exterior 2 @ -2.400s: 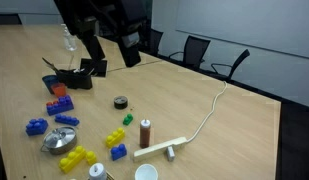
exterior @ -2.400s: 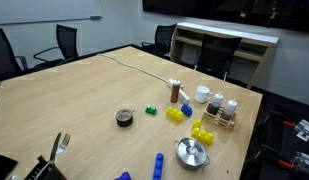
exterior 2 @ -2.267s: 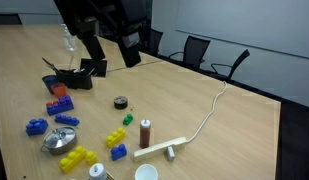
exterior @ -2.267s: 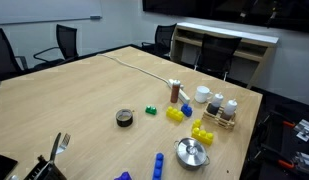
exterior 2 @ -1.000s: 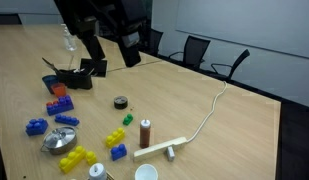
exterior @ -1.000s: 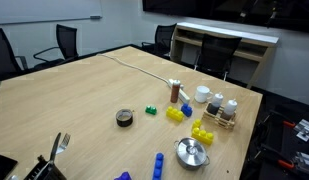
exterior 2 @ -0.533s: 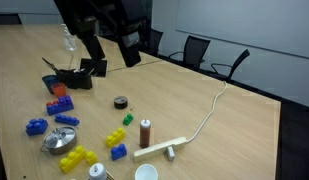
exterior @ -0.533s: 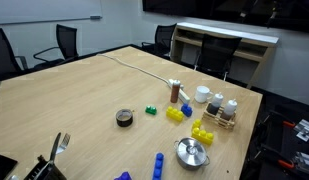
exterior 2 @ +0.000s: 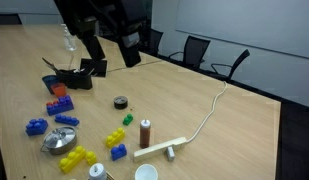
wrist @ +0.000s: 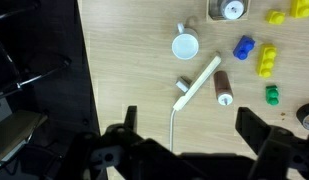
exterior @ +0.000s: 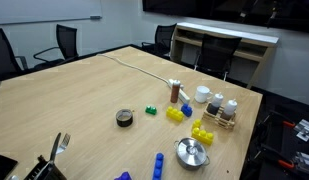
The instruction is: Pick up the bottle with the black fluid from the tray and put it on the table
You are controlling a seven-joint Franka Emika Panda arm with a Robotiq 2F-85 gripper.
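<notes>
The bottle with the black fluid stands in the small wooden tray near the table's edge, next to a pale whitish bottle. The table is large and pale tan. In the wrist view the tray shows at the top edge with one pale bottle cap; I cannot tell which bottle it is. My gripper is open and empty, high above the table and far from the tray. It also shows in an exterior view.
A brown bottle, a white cup, a white power strip with its cable, yellow blocks, blue and green blocks, a metal pot and a black roll of tape lie on the table. Chairs stand around it.
</notes>
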